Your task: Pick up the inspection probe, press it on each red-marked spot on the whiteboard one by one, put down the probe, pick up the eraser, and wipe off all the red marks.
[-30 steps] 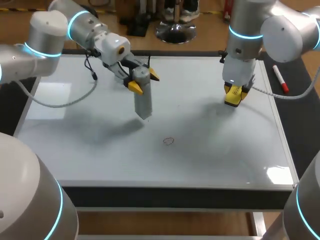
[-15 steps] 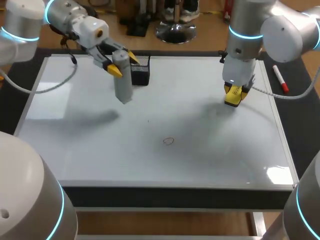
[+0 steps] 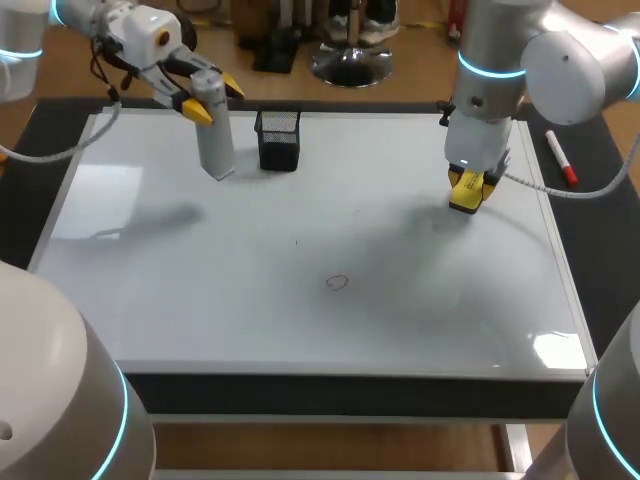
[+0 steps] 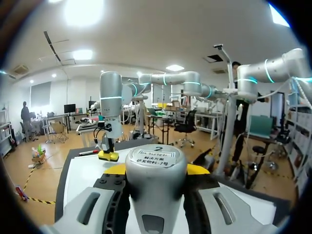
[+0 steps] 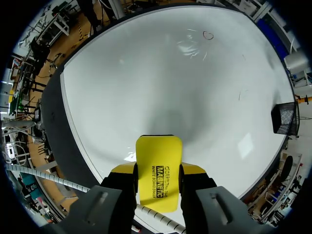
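Clamping the probe from two sides near its capped top, the left fingers hold it upright. Most of the grey barrel hangs below them, its tip well above the whiteboard, with a black mesh holder just beside. It looks like a rigid, smooth cylinder (probably weighty and a bit slippery), so a firm hold high on the barrel seems right. Well apart from them, the right fingers are closed on the yellow eraser, judged a light, stiff block taken by its long sides. A small ring mark lies out between both sets of fingers. Since a second ago the left arm has carried the probe away from that mark to beside the holder; the right arm has not moved.
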`<move>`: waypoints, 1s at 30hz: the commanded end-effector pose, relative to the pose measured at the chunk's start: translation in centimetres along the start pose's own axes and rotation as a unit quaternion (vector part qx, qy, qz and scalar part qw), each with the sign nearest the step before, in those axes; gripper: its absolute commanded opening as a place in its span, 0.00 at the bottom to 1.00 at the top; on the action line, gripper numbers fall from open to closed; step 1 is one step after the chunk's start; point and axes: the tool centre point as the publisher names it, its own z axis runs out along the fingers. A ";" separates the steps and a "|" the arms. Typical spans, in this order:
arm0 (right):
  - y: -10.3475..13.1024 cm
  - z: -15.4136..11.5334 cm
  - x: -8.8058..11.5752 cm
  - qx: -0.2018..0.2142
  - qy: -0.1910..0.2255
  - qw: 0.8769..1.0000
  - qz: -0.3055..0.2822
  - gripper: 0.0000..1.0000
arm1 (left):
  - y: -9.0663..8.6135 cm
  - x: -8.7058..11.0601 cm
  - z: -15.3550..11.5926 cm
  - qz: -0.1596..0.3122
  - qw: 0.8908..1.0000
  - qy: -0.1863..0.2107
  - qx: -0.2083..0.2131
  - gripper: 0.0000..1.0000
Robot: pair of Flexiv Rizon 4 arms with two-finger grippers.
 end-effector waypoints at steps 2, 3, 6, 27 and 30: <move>0.0 -0.1 0.1 0.001 0.001 1.000 -0.001 0.00 | 0.6 -0.1 -3.2 0.002 1.000 -0.005 0.010 0.00; 0.0 -0.1 0.1 0.001 0.001 1.000 -0.001 0.00 | 0.8 -0.1 -3.6 0.001 1.000 -0.007 0.010 0.00; 0.0 -0.1 0.1 0.001 0.001 1.000 -0.001 0.00 | 0.6 -0.1 -4.4 0.002 1.000 -0.013 0.012 0.00; 0.0 -0.1 0.1 0.001 0.001 1.000 -0.001 0.00 | 0.7 -0.8 -5.8 0.007 1.000 -0.022 0.016 0.00; 0.0 -0.1 0.1 0.001 0.001 1.000 -0.001 0.00 | 0.7 -0.8 -5.8 0.007 1.000 -0.022 0.016 0.00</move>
